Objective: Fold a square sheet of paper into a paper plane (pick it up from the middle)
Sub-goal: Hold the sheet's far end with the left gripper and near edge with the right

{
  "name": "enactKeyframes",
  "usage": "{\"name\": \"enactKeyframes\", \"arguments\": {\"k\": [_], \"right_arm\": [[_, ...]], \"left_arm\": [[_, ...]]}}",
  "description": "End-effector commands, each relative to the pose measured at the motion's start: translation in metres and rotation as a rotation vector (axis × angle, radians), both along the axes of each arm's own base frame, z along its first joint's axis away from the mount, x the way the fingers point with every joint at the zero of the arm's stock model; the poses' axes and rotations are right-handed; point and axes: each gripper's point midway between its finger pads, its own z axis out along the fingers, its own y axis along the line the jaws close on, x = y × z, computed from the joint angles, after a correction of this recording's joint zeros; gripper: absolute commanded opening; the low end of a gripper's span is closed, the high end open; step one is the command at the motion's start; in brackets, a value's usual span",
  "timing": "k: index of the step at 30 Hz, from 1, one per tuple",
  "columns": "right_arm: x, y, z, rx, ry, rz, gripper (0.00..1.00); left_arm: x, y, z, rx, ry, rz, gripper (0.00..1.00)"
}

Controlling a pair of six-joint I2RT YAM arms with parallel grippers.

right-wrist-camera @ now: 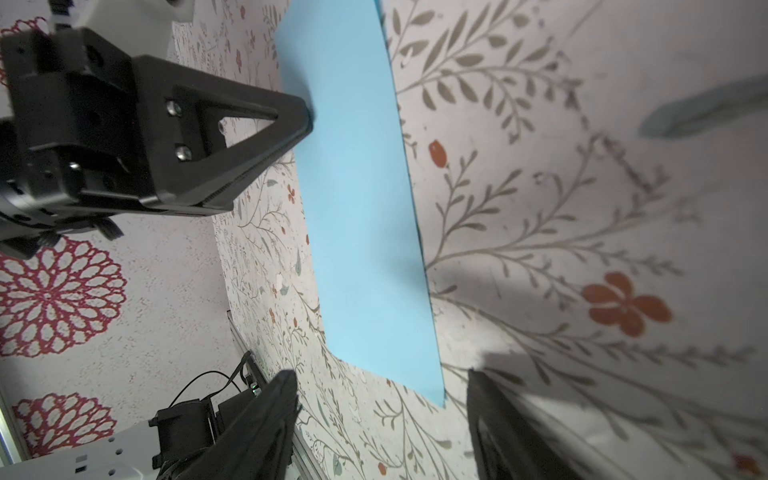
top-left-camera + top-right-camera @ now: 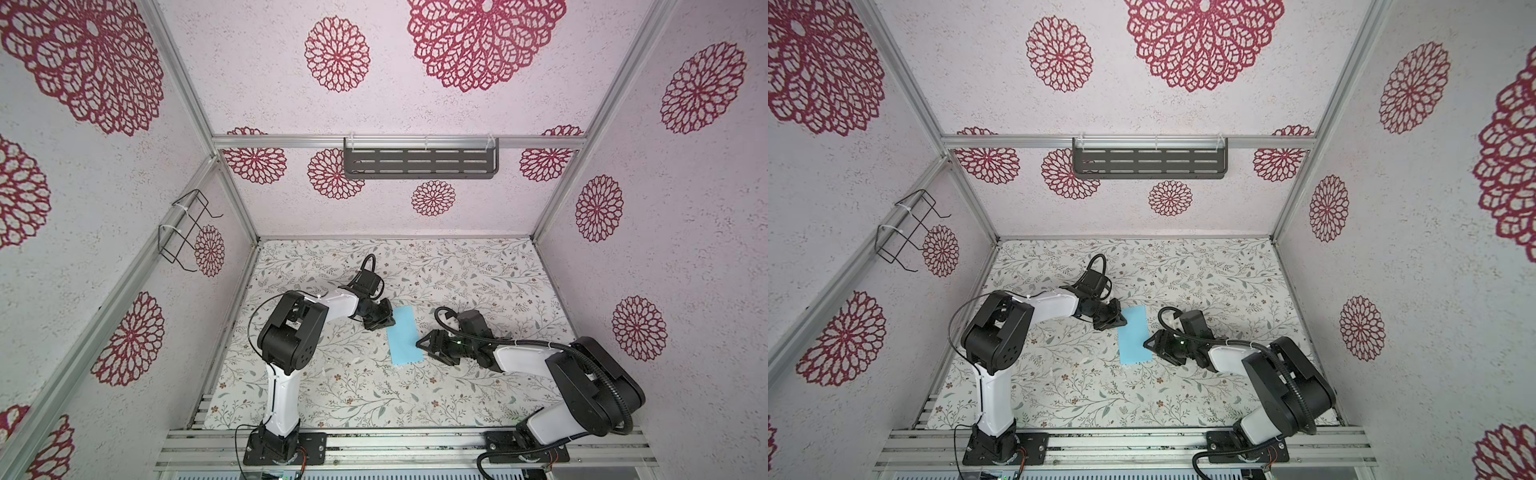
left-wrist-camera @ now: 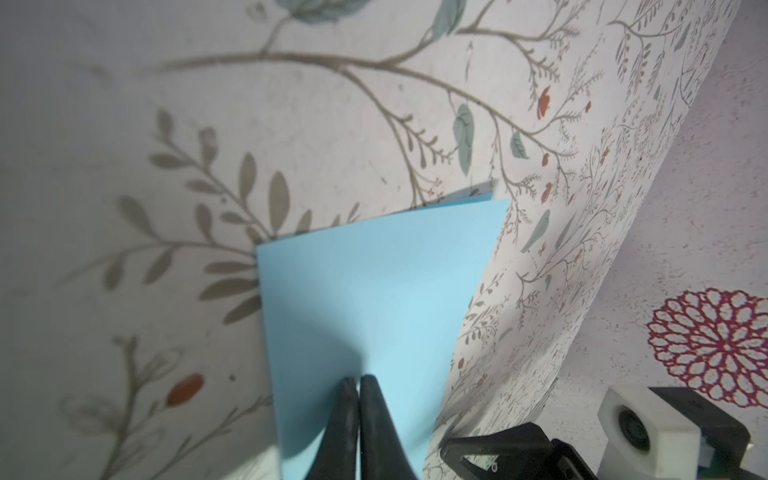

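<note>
Aluminium rail (image 2: 407, 445) along the near edge carries both arm bases, and beyond it a floral mat (image 2: 332, 395) covers the floor. The right gripper (image 2: 426, 350) (image 2: 1153, 350) reaches in from the right with its jaws well apart and nothing between them. In both top views its leading tip lies at the right long edge of the paper (image 2: 405, 336) (image 2: 1133, 334). Seen from its own wrist, the right gripper (image 1: 380, 380) flanks the paper's (image 1: 365, 208) near corner without closing on it. The light-blue paper lies near the mat's middle as a narrow rectangle, long axis running near to far. In the left wrist view the paper (image 3: 374, 299) shows a second layer just past one short edge, so it is doubled. The left gripper (image 2: 392, 323) (image 2: 1123, 322), farther back, has its jaws pressed together. Its tip meets the paper's left edge toward the far end, as the left gripper (image 1: 306, 118) shows from the right wrist, and the left gripper (image 3: 359, 380) lies over blue in its own view. Whether it pinches any paper cannot be told. A slotted shelf (image 2: 419, 162) hangs on the back wall.
</note>
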Motion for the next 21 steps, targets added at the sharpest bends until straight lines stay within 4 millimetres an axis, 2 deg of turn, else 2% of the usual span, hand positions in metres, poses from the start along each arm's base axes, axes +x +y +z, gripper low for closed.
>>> {"name": "enactKeyframes", "arguments": {"k": [1, 4, 7, 9, 12, 15, 18, 21], "right_arm": [[0.006, 0.005, 0.008, 0.022, -0.024, 0.029, 0.67], [0.004, 0.008, 0.008, 0.032, -0.016, 0.048, 0.66], [0.003, 0.008, 0.008, 0.034, -0.011, 0.052, 0.66], [0.003, 0.008, 0.008, 0.029, -0.009, 0.054, 0.66], [0.003, 0.007, 0.008, 0.02, -0.011, 0.053, 0.66], [0.002, 0.006, 0.007, 0.014, -0.012, 0.052, 0.65], [0.002, 0.006, 0.006, 0.012, -0.013, 0.052, 0.65], [0.002, 0.006, 0.006, 0.013, -0.012, 0.054, 0.65]], "left_arm": [[-0.007, 0.012, -0.021, 0.065, 0.044, 0.013, 0.08], [-0.011, 0.015, -0.025, 0.064, 0.064, 0.019, 0.08], [-0.011, 0.012, -0.021, 0.038, 0.057, 0.016, 0.09], [-0.008, 0.005, -0.01, -0.005, 0.036, 0.004, 0.1], [0.003, -0.004, 0.019, -0.061, -0.026, -0.014, 0.14], [0.011, -0.005, 0.04, -0.067, -0.081, -0.02, 0.18], [0.017, 0.0, 0.042, -0.045, -0.098, -0.011, 0.19], [0.023, 0.008, 0.034, -0.021, -0.089, 0.007, 0.19]]}}
